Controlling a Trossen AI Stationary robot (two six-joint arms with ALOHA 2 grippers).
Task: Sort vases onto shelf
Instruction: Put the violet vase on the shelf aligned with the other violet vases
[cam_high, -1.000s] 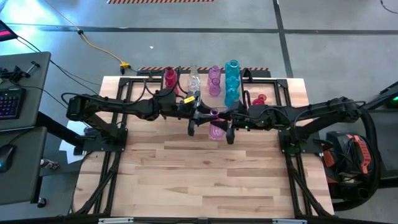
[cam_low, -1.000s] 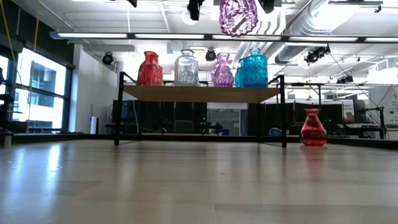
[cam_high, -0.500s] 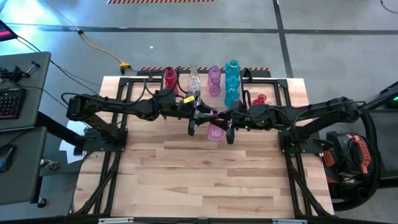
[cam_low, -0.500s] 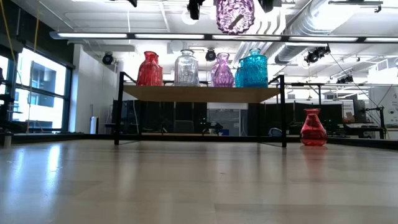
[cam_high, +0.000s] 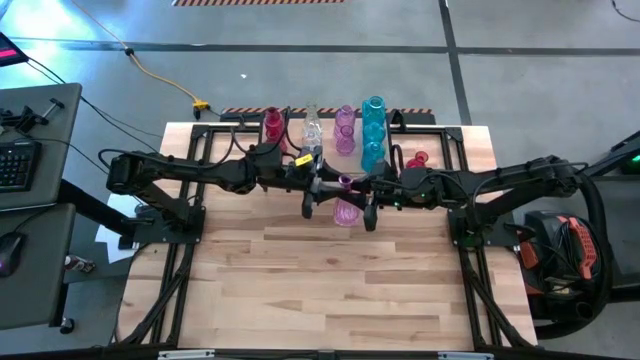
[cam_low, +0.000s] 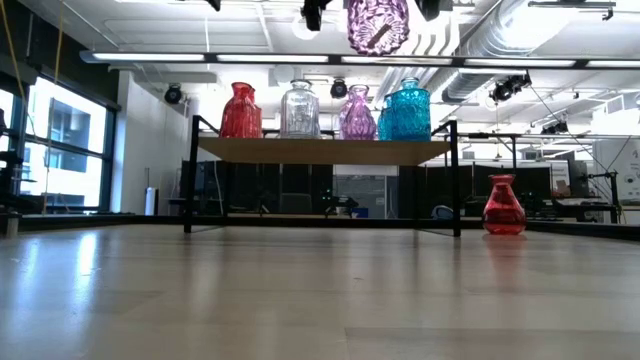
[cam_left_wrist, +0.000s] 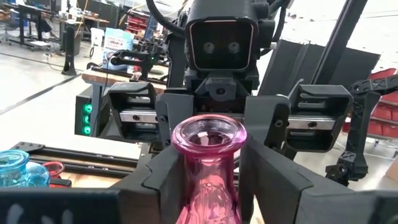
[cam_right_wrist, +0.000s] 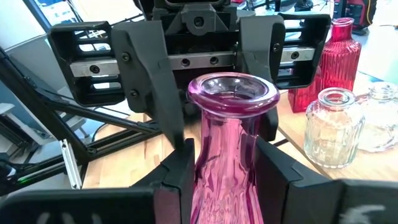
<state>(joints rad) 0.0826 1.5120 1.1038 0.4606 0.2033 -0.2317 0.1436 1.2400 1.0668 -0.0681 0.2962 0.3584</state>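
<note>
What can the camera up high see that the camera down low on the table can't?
Only the high view shows both arms meeting mid-table, the left gripper and right gripper flanking the pink vase. Only the low view shows the shelf from the side, on thin legs, with room lights behind. Both show the pink vase lifted and a red vase beside the shelf.
</note>
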